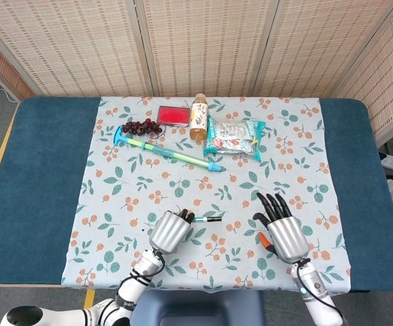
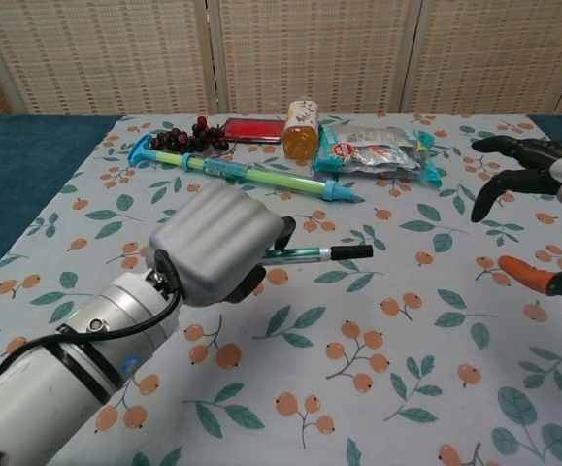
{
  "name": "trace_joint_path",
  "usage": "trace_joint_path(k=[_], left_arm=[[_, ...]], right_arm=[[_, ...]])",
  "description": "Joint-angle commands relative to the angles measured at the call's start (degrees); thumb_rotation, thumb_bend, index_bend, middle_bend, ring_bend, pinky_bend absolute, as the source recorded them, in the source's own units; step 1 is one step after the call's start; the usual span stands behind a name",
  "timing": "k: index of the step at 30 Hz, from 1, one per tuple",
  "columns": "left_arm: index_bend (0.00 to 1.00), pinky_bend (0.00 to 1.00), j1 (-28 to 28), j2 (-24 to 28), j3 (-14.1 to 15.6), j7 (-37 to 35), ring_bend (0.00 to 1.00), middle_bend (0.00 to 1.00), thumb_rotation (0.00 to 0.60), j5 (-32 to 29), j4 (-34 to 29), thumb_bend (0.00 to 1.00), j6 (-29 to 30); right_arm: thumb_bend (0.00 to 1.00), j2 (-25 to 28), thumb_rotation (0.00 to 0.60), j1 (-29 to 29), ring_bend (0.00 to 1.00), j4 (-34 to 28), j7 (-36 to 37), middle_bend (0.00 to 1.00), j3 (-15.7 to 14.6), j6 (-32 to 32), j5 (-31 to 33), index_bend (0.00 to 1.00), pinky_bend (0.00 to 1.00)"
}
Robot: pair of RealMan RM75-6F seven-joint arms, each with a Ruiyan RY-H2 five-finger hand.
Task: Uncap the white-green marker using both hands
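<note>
My left hand (image 1: 170, 231) (image 2: 220, 243) grips the white-green marker (image 1: 206, 219) (image 2: 317, 254) and holds it above the cloth. The marker lies level, its black cap (image 2: 352, 251) pointing right. My right hand (image 1: 281, 227) (image 2: 536, 189) hovers over the cloth to the right of the cap, fingers spread and holding nothing. A gap separates it from the marker.
At the back of the floral cloth (image 1: 284, 163) lie a long green-blue tube toy (image 1: 165, 151), dark grapes (image 1: 142, 126), a red box (image 1: 173, 115), an orange bottle (image 1: 198, 117) and a snack bag (image 1: 235, 136). Blue table surface (image 1: 40, 170) flanks the cloth.
</note>
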Motion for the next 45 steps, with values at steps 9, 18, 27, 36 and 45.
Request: trace_joint_path(k=[9,18,27,36,45], left_arm=[[0.87,1.00,1.5,4.2,1.7,3.0,0.91,1.00,0.600,-1.2,-6.0,0.61,0.0],[0.87,1.00,1.5,4.7,2.0,3.5,0.91,1.00,0.600,-1.0,-6.9,0.61,0.2],[0.87,1.00,1.7,5.2,3.1,4.1,0.91,1.00,0.600,-0.3,-8.3,0.61,0.4],[0.87,1.00,1.9,5.5,4.0,4.6,0.91,1.00,0.600,0.5,-10.1,0.61,0.5],[0.87,1.00,2.0,5.5,3.9,4.6,0.91,1.00,0.600,0.9,-10.3,0.61,0.7]], right_arm=[[0.25,-15.8,0.600,6.7,0.00,11.2,-3.1,0.02,2.0,-2.2,-0.6,0.41,0.00],[0.25,-19.4,0.600,7.9,0.00,14.4,-1.7,0.02,1.9,-3.0,0.9,0.42,0.00],[0.25,-22.7,0.600,9.2,0.00,18.0,0.4,0.04,2.2,-1.6,0.6,0.45,0.00],[0.25,-23.2,0.600,9.6,0.00,18.6,0.7,0.04,1.8,-1.1,1.2,0.47,0.00],[0.25,-23.0,0.600,9.8,0.00,18.3,0.7,0.04,1.7,-1.0,2.2,0.49,0.00]])
